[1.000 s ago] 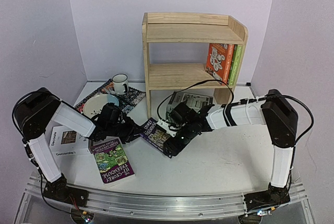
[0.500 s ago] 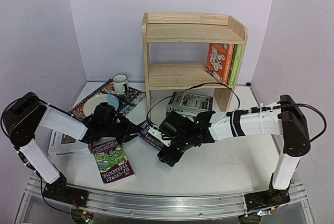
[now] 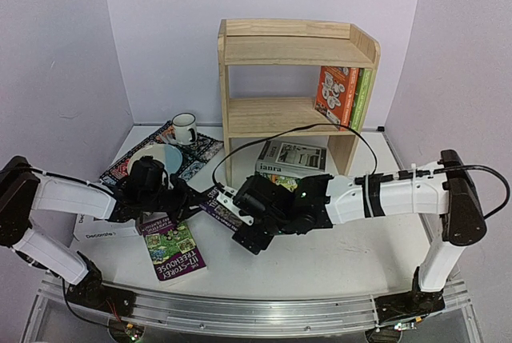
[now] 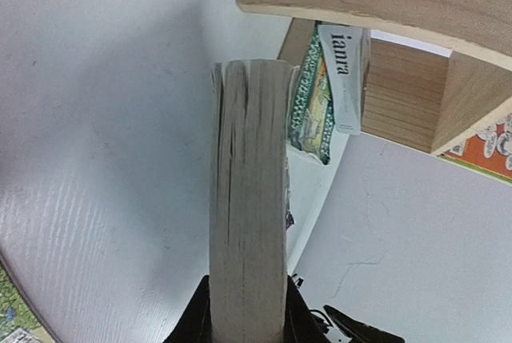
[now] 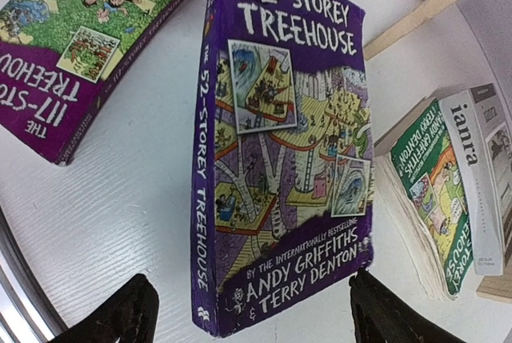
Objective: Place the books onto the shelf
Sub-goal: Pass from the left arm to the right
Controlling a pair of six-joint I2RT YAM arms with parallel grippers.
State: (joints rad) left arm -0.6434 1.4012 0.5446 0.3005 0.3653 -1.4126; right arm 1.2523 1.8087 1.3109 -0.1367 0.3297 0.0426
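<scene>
A dark purple "52-Storey Treehouse" book (image 3: 218, 205) (image 5: 288, 159) is clamped at one end by my left gripper (image 3: 190, 199) (image 4: 246, 331), which is shut on it. Its page edge (image 4: 248, 199) stands straight up between that gripper's fingers. My right gripper (image 3: 250, 229) (image 5: 256, 315) is open, with its two fingers either side of the book's other end and not touching it. The pine shelf (image 3: 296, 51) stands at the back, with an orange book (image 3: 336, 95) and a green book (image 3: 362, 99) upright on its middle tier. Flat on the table lies a purple "117-Storey" book (image 3: 172, 251) (image 5: 64, 63).
The grey-white "ianra" book (image 3: 292, 157) (image 5: 480, 167) lies on a green book (image 5: 432, 191) at the shelf's foot. A white "Decorate" book (image 3: 100, 227) lies under my left arm. A mug (image 3: 184, 129) and bowl (image 3: 156, 159) sit on a patterned placemat (image 3: 204, 151).
Both grippers and the dark purple book have shifted left. My right gripper's jaws have spread wider around the book's end.
</scene>
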